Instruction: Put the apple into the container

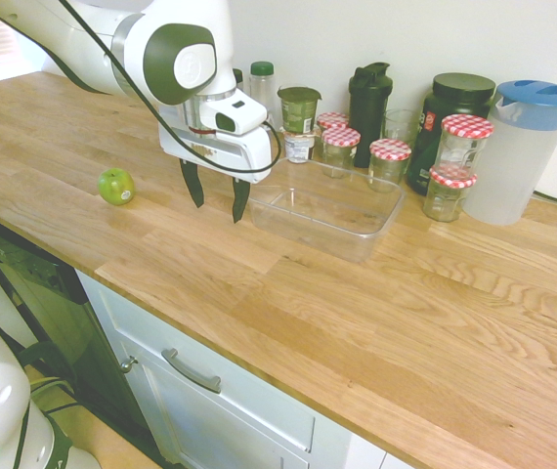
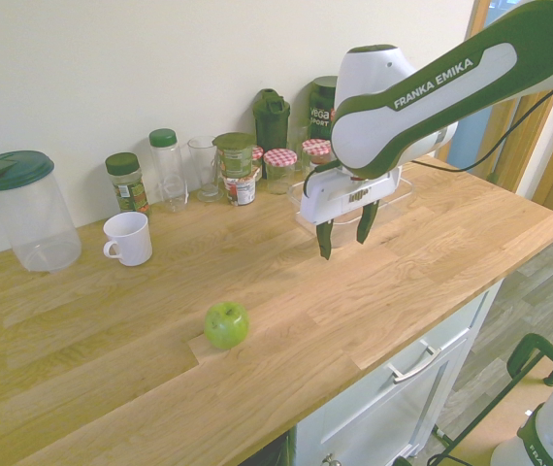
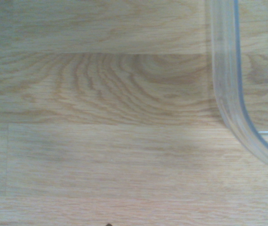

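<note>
A small green apple [image 1: 116,186] [image 2: 226,324] lies on the wooden counter, near its front edge. The clear shallow container [image 1: 329,207] [image 2: 403,194] stands empty in front of the jars; its rounded rim [image 3: 232,94] shows in the wrist view. My gripper [image 1: 217,200] [image 2: 346,233] hovers above the counter between the two, close beside the container's near end and well apart from the apple. Its dark fingers [image 1: 192,184] point down, open, with nothing between them.
Along the wall stand red-checked-lid jars [image 1: 391,156], dark bottles [image 1: 369,98], a blue-lidded pitcher [image 1: 516,147], a white mug [image 2: 128,239] and a green-lidded pitcher [image 2: 24,209]. The counter's front edge [image 1: 161,313] drops to drawers below.
</note>
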You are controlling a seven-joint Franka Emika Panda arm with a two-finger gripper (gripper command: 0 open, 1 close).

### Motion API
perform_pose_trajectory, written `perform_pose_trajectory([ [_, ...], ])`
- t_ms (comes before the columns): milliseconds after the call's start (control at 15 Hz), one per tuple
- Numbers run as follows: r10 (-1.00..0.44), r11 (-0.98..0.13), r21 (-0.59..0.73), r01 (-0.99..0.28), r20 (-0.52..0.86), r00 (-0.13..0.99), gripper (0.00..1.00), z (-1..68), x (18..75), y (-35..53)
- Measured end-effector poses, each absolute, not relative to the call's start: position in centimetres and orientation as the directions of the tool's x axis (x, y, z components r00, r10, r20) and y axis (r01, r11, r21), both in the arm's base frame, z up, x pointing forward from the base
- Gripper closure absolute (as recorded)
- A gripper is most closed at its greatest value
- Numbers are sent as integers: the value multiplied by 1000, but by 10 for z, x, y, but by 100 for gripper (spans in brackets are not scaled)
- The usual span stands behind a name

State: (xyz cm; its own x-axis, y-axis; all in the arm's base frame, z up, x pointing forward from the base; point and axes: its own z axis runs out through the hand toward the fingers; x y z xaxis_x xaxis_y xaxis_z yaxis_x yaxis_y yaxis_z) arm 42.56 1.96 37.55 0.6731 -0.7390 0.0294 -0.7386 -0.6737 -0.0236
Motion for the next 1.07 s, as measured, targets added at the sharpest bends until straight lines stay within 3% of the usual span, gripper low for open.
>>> perform_pose_trajectory([
  [267, -716, -699, -39, -714, 47, 697, 0, 388, 430, 28],
  [600, -606, -795, -97, -599, 103, 788, 0, 479, 427, 125],
  [1067, -415, -909, -9, -416, 91, 905, 0, 432, 379, 273],
])
